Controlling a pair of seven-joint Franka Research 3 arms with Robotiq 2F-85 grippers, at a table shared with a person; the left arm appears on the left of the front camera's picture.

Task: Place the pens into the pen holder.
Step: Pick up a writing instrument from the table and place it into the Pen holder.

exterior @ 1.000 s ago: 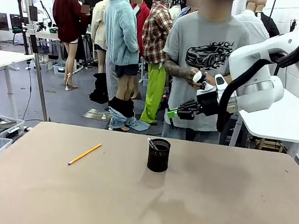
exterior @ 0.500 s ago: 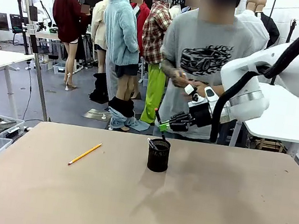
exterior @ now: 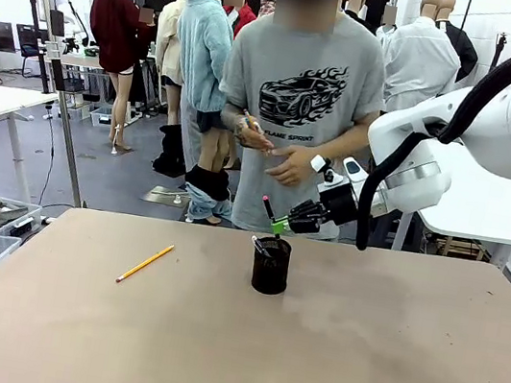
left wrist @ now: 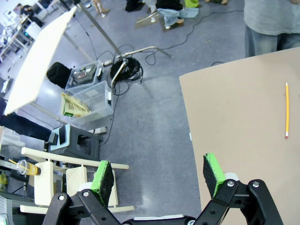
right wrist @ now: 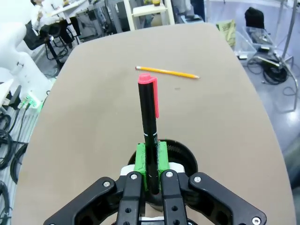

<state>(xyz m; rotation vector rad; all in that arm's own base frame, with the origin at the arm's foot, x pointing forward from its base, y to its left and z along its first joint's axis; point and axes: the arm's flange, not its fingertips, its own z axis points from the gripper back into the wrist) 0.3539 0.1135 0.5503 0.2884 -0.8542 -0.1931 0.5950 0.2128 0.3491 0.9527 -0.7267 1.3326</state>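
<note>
Tabletop (exterior: 355, 363) pencil (exterior: 145, 263) lies diag.; pen (exterior: 270, 209) in R pincer (exterior: 279, 225) cap-up.

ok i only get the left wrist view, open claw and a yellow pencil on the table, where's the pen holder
observer: The small black mesh cup stands near the middle of the table, to the right of the yellow pencil in the front view.
operator: right claw got anything
observer: Yes, the right claw is shut on a black pen with a pink cap, cap end up.
operator: how close to the cup
observer: Right over it. The pen's lower end is at the rim, though I can't tell whether it is inside.
</note>
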